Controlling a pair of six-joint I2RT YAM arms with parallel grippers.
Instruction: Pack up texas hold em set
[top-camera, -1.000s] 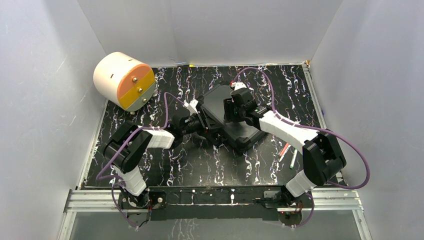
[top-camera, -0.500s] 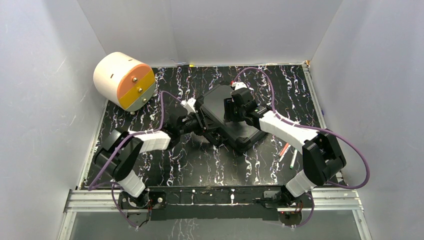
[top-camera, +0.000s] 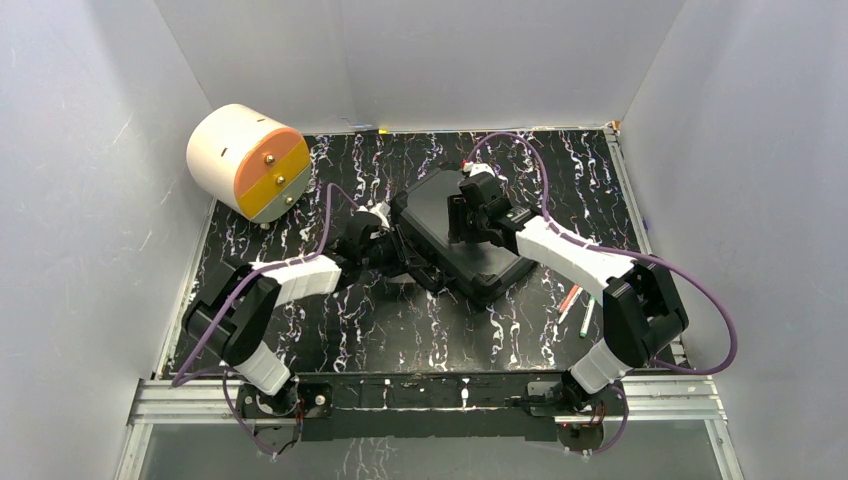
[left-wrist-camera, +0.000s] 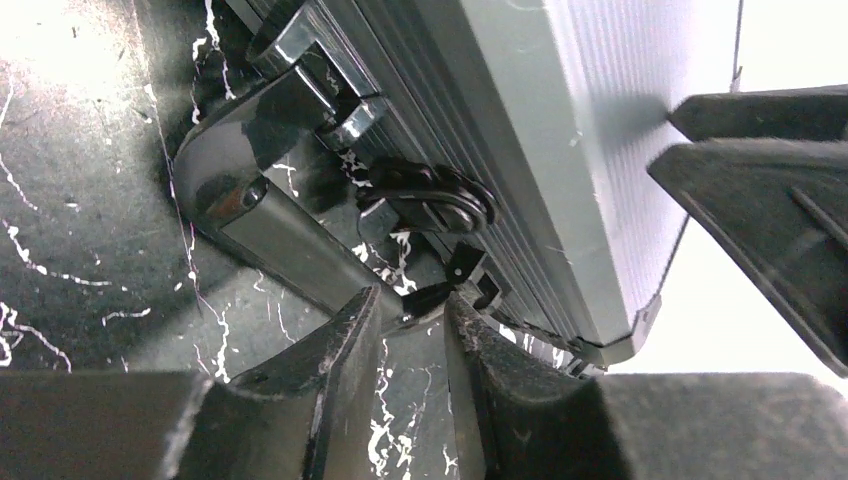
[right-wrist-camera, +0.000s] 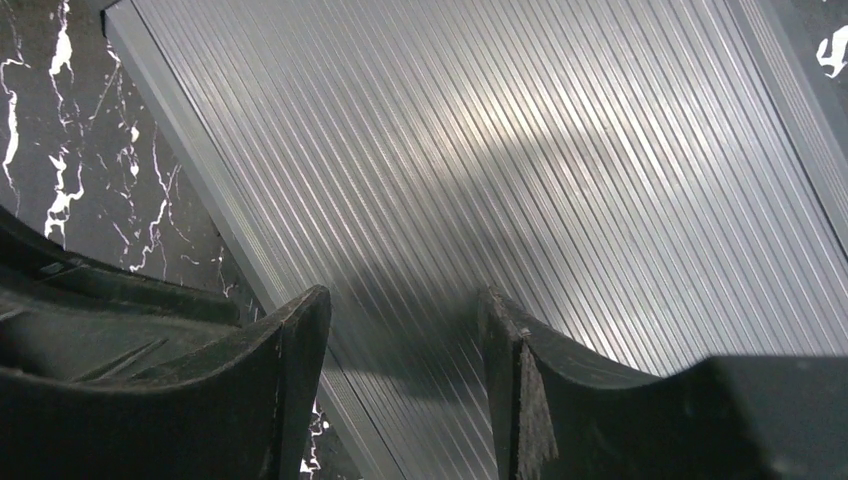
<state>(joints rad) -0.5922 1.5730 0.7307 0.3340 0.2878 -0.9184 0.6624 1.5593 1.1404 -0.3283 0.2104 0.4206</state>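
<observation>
The left arm (top-camera: 300, 278) lies low, reaching the left side of the closed black case (top-camera: 432, 212) in the middle of the table (top-camera: 400, 325). The left wrist view shows its handle (left-wrist-camera: 260, 220) and latch (left-wrist-camera: 430, 195); the left gripper (left-wrist-camera: 415, 300) has fingers nearly together there, and I cannot tell if they pinch something. The right gripper (right-wrist-camera: 400, 330) points down over the ribbed lid (right-wrist-camera: 520, 170), fingers spread, holding nothing.

One end of the black case's handle is seen at the nearly closed fingertips of the left gripper (left-wrist-camera: 412, 305).
</observation>
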